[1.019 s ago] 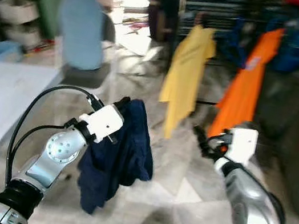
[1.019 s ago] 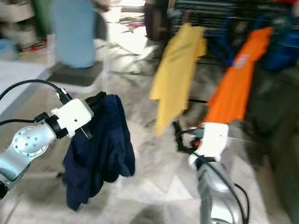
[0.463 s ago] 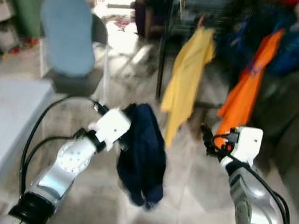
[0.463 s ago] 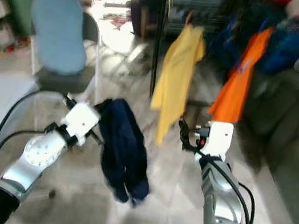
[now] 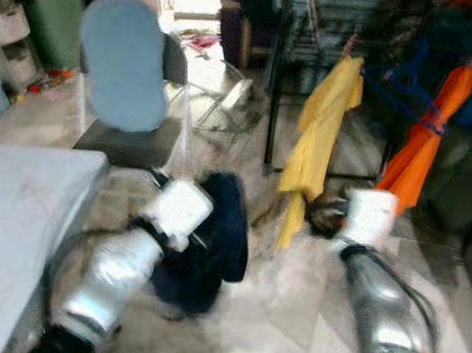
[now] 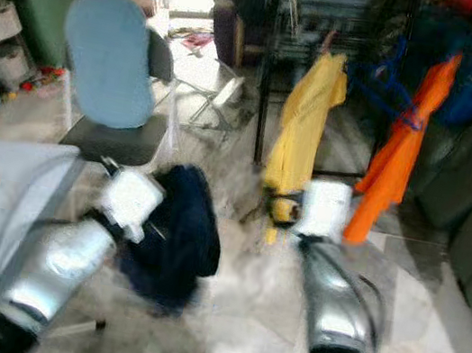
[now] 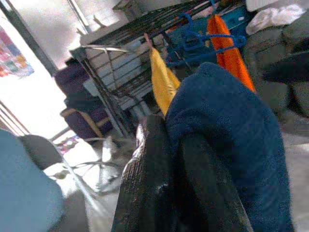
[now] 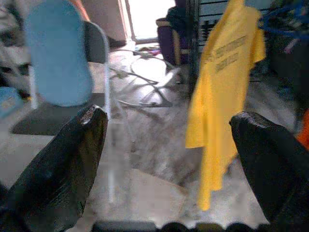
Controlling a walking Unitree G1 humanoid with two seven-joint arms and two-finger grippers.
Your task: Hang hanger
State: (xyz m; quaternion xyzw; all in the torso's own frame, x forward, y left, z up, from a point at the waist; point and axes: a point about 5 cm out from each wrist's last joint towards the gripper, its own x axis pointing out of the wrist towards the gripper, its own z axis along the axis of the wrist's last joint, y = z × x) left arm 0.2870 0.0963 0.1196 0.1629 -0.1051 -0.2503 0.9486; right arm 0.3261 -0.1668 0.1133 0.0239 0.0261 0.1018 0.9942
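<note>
Navy garment point(image 5: 211, 241) pinched in left hand point(image 7: 178, 188); right hand point(image 8: 169, 159) spread; yellow shirt's point(image 8: 224, 92) print unreadable.

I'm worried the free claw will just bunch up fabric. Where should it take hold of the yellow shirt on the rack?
Probably at the shoulder of the yellow shirt, just under its hook on the drying rack. The cloth hangs slack and edge-on, so the open right claw should approach head-on and close across the thin upper edge.

A navy garment point(image 5: 210, 245), a yellow shirt point(image 5: 318, 136), an orange garment point(image 5: 424, 146) and a light-blue chair back point(image 5: 126, 61) are seen.
</note>
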